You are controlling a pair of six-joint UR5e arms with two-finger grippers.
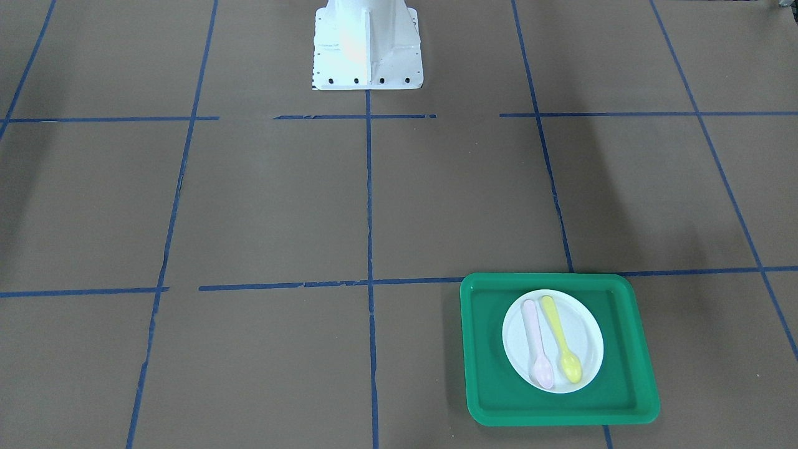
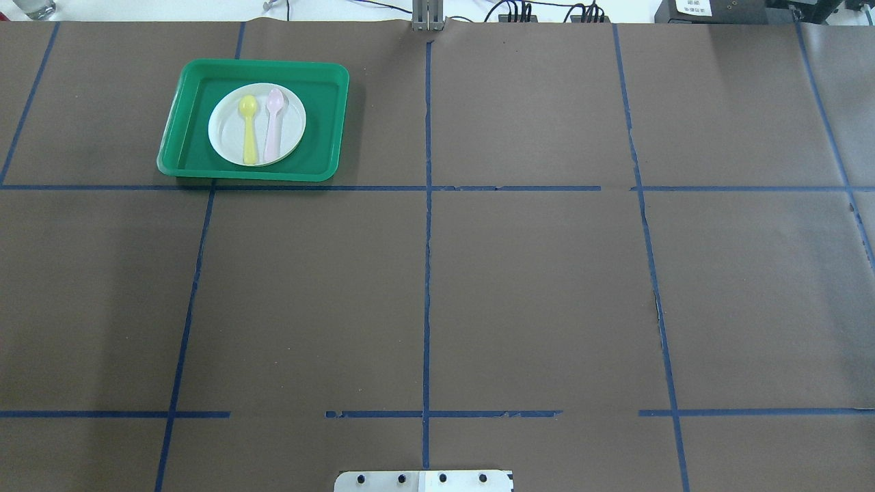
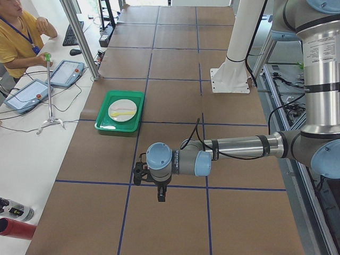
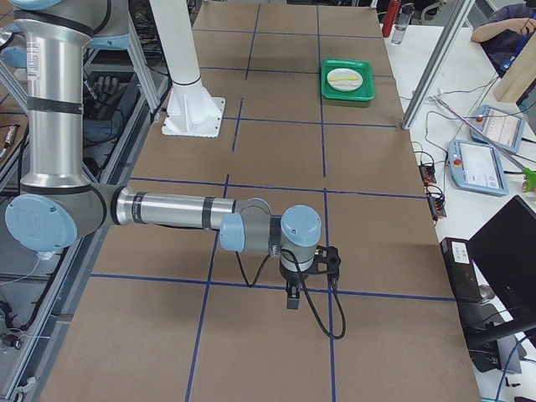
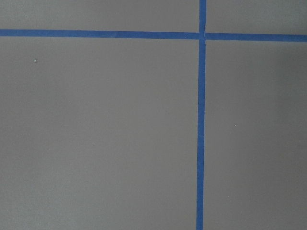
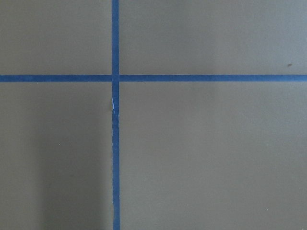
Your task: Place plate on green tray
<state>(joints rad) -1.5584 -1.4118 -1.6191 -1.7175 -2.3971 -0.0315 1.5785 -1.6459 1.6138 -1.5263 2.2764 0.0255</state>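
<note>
The white plate (image 2: 225, 130) lies flat inside the green tray (image 2: 327, 116) at the far left of the bench (image 2: 519, 273). It carries a yellow spoon (image 2: 249, 133) and a pink spoon (image 2: 273, 126) side by side. The left gripper (image 3: 161, 195) and right gripper (image 4: 291, 300) hang over the bench's blue tape lines, well apart from the tray. I cannot tell whether their fingers are wide or narrow.

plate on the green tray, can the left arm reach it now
Probably yes: nothing stands between the left claw and the plate on the green tray. A pink spoon and a yellow spoon lie on it.
</note>
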